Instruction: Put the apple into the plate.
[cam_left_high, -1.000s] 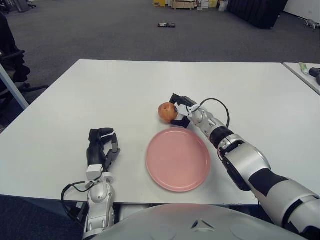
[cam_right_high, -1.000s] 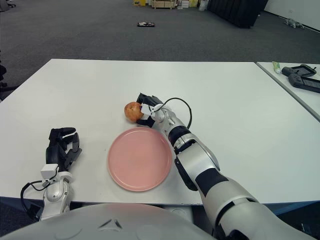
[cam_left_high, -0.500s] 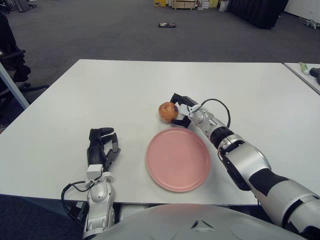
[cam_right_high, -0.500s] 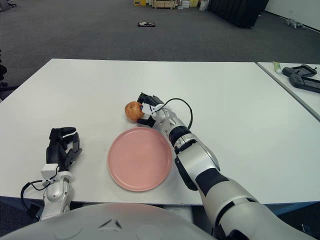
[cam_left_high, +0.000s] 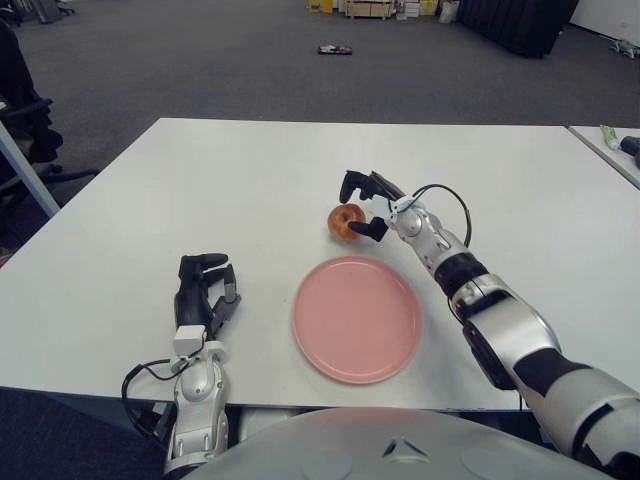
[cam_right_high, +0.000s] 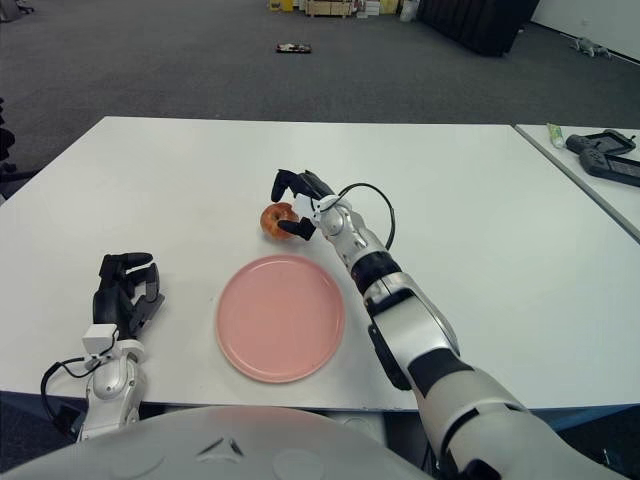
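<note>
pink and round, the plate (cam_left_high: 356, 318) lies bare on the white table (cam_left_high: 200, 200), near its front edge. the apple (cam_left_high: 346, 220) (reddish with a yellow patch) sits on the table just beyond the plate's far rim, apart from it and not inside it. the right hand (cam_left_high: 366, 207) reaches in from the right and stands just beside the apple on its right side, with its dark fingers (cam_left_high: 352, 182) spread: the upper ones arch above and behind the fruit, the lower one pokes out toward its near side. the fingers are apart and grasp nothing; whether any tip touches the skin cannot be told. the left hand (cam_left_high: 203, 292) shows well to the left of the plate, fingers loosely bent upward and holding nothing. grey carpet stretches beyond the table.
</note>
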